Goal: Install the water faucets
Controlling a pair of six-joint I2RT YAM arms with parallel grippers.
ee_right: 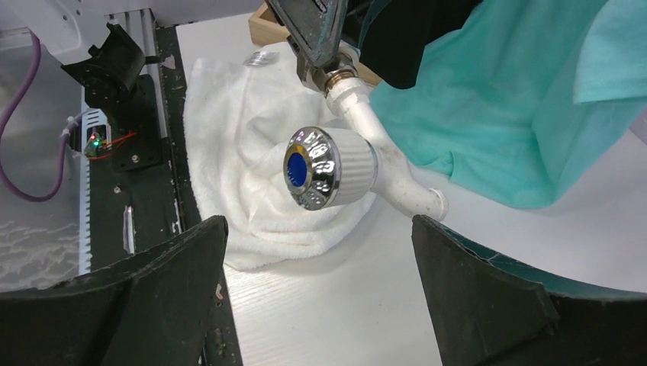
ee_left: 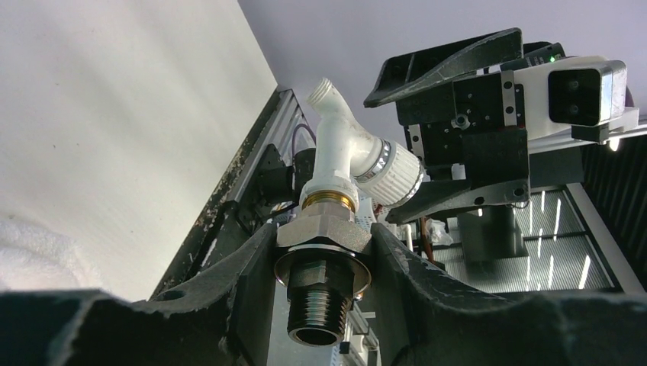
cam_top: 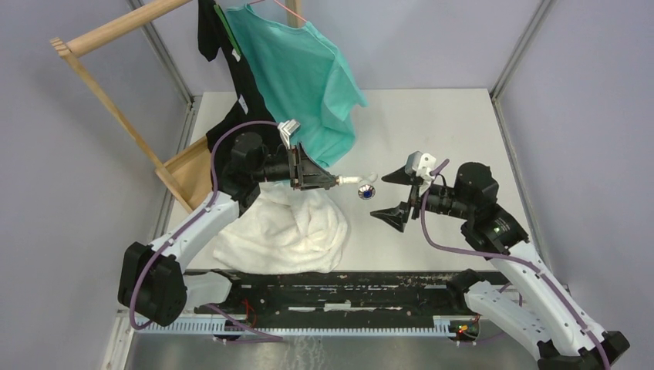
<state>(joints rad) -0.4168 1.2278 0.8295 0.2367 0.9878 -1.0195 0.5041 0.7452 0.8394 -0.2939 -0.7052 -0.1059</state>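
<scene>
The faucet is a white plastic spout (ee_left: 336,145) with a round chrome-rimmed knob bearing a blue dot (ee_right: 314,168). A silver metal threaded fitting (ee_left: 324,267) is at its base. My left gripper (ee_left: 324,255) is shut on the fitting's hex part and holds the faucet level above the table (cam_top: 359,182), spout end pointing toward the right arm. My right gripper (ee_right: 317,226) is open and empty, its jaws wide apart just in front of the knob without touching it. In the top view the right gripper (cam_top: 380,195) sits right of the faucet.
A crumpled white towel (cam_top: 285,227) lies under and near the left arm. A teal shirt (cam_top: 308,69) and a black garment (cam_top: 231,85) hang from a wooden rack (cam_top: 116,108) at the back left. A small silver round piece (ee_right: 259,59) lies at the towel's edge.
</scene>
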